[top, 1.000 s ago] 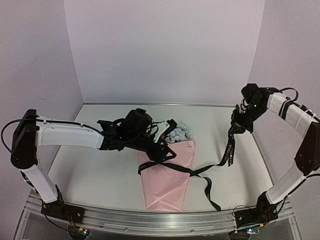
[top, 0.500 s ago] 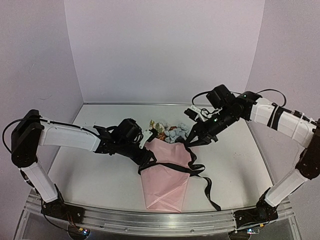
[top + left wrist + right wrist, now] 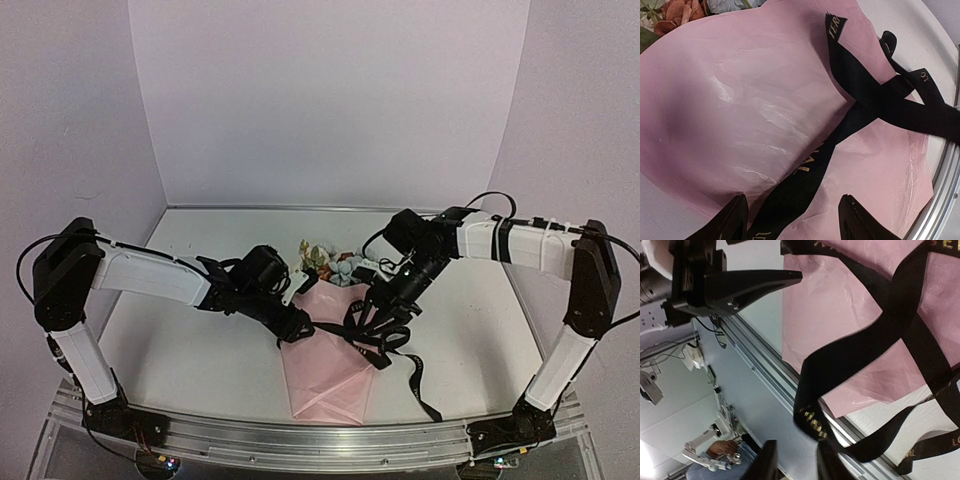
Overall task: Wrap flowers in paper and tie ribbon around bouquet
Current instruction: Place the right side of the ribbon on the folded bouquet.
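The left gripper point(image 3: 794, 197) hangs low over the left edge of the paper point(image 3: 335, 385). Its fingers are spread wide, and the ribbon point(image 3: 366, 336) runs between them unpinched. The bouquet point(image 3: 328, 300) lies mid-table point(image 3: 180, 350), with the flowers point(image 3: 330, 263) poking from the cone's far end and the ribbon crossed over its middle. At the cone's right side, the right gripper point(image 3: 796, 446) holds its fingers slightly parted, a ribbon fold just off their tips.

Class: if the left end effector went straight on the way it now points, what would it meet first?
The left end effector would probably meet the ribbon first, lying on the paper; depth is unclear.
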{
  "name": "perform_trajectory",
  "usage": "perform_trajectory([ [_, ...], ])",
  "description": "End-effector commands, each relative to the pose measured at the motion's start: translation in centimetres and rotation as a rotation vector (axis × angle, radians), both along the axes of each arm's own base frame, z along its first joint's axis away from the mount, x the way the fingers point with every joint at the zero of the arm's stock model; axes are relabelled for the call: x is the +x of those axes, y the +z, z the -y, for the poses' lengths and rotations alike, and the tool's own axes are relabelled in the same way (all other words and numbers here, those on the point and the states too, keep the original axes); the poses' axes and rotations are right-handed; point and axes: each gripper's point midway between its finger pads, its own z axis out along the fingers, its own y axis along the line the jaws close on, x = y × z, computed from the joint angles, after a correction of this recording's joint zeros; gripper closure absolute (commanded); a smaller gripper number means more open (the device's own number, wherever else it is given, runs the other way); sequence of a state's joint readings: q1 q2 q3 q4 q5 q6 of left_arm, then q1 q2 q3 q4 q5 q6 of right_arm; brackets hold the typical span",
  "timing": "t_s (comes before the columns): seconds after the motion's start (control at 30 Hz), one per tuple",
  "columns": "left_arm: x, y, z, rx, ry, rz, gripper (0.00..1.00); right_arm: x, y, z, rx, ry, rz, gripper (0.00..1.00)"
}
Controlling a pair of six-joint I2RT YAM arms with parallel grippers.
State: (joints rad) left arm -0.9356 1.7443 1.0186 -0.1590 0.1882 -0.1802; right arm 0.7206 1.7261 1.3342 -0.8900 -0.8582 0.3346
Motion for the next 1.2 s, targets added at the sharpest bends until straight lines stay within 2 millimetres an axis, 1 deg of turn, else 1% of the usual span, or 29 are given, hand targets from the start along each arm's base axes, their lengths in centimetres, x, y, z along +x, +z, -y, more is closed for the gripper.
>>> perform_trajectory([
  [0.0,0.2,1.9,0.5,-0.042,-0.022,0.028,0.35,-0.1,0.4,2.0,-0.096,0.025,0.086,0.54],
  [0.03,0.3,2.1,0.5,-0.042,-0.024,0.032,0.35,0.3,0.4,2.3,-0.125,0.008,0.104,0.5],
  [0.1,0.3,2.2,0.5,-0.041,-0.024,0.037,0.37,1.2,-0.1,2.8,-0.19,-0.033,0.137,0.46],
  [0.2,0.5,2.0,0.6,-0.037,-0.023,0.037,0.4,2.9,-1.4,3.2,-0.304,-0.089,0.188,0.41],
  [0.23,0.5,1.9,0.7,-0.035,-0.024,0.034,0.41,3.7,-2.1,3.5,-0.352,-0.121,0.2,0.41],
  [0.33,0.5,1.8,0.7,-0.03,-0.023,0.034,0.43,5.1,-3.0,2.5,-0.407,-0.211,0.179,0.47],
  [0.4,0.6,1.9,0.7,-0.032,-0.022,0.038,0.44,5.2,-3.6,1.3,-0.424,-0.226,0.191,0.48],
  [0.5,0.6,2.1,0.7,-0.036,-0.022,0.039,0.45,5.0,-4.7,0.1,-0.462,-0.243,0.226,0.48],
  [0.6,0.5,2.0,0.7,-0.036,-0.026,0.035,0.47,5.1,-6.0,0.0,-0.5,-0.284,0.237,0.49],
  [0.7,0.4,1.9,0.7,-0.034,-0.031,0.031,0.49,5.4,-7.2,-0.5,-0.494,-0.331,0.224,0.52],
  [0.87,0.4,1.8,0.9,-0.037,-0.032,0.03,0.51,6.1,-8.5,-1.7,-0.475,-0.366,0.214,0.54],
  [0.93,0.5,1.9,0.9,-0.038,-0.034,0.03,0.52,6.3,-9.0,-1.8,-0.487,-0.375,0.212,0.55],
  [1.03,0.5,1.8,1.0,-0.035,-0.035,0.031,0.54,6.6,-9.4,-1.9,-0.5,-0.382,0.215,0.6],
  [1.07,0.6,1.7,1.0,-0.033,-0.034,0.03,0.55,6.7,-9.6,-1.9,-0.506,-0.384,0.215,0.64],
  [1.1,0.6,1.7,1.0,-0.031,-0.035,0.029,0.56,6.7,-9.7,-1.8,-0.51,-0.386,0.217,0.69],
  [1.17,0.6,1.6,1.0,-0.028,-0.034,0.03,0.59,6.9,-9.4,-1.7,-0.51,-0.391,0.232,0.84],
])
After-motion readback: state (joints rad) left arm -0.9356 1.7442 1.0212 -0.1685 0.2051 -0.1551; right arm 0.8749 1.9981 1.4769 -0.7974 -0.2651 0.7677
